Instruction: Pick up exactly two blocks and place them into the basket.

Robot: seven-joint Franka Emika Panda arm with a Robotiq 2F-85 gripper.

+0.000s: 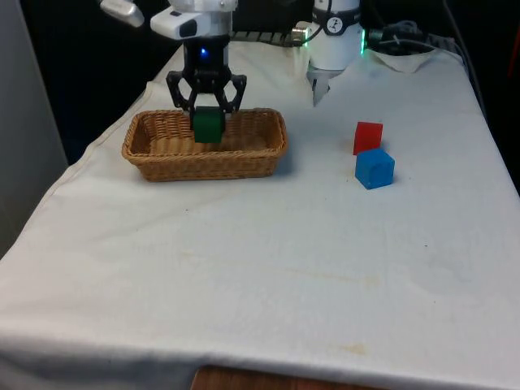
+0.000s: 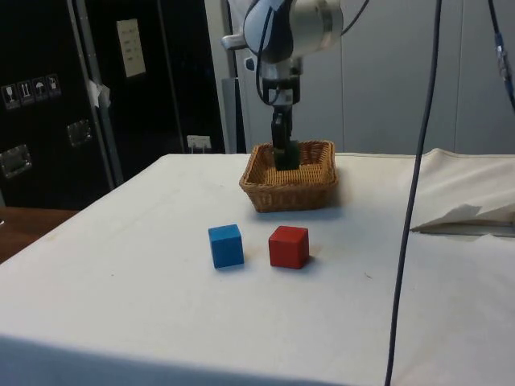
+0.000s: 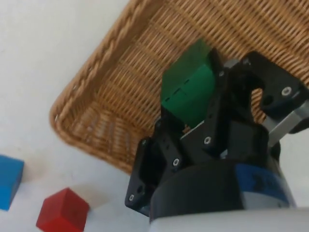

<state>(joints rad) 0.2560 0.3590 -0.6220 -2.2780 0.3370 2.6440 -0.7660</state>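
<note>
My gripper [image 1: 207, 110]: clamped on the green block [image 1: 208, 125], just above the basket [image 1: 162, 158].
Red block [image 1: 368, 136]: on the cloth, near the blue block [image 1: 374, 168], well apart from my basket.

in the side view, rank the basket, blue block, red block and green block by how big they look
1. basket, clearly largest.
2. blue block and red block: about alike, not ranked.
3. green block, smallest-looking, but it sits farther from the camera and the gripper partly hides it, so its true size is unsure.

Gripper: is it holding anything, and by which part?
The gripper holds the green block by two opposite side faces, above the basket.
</note>
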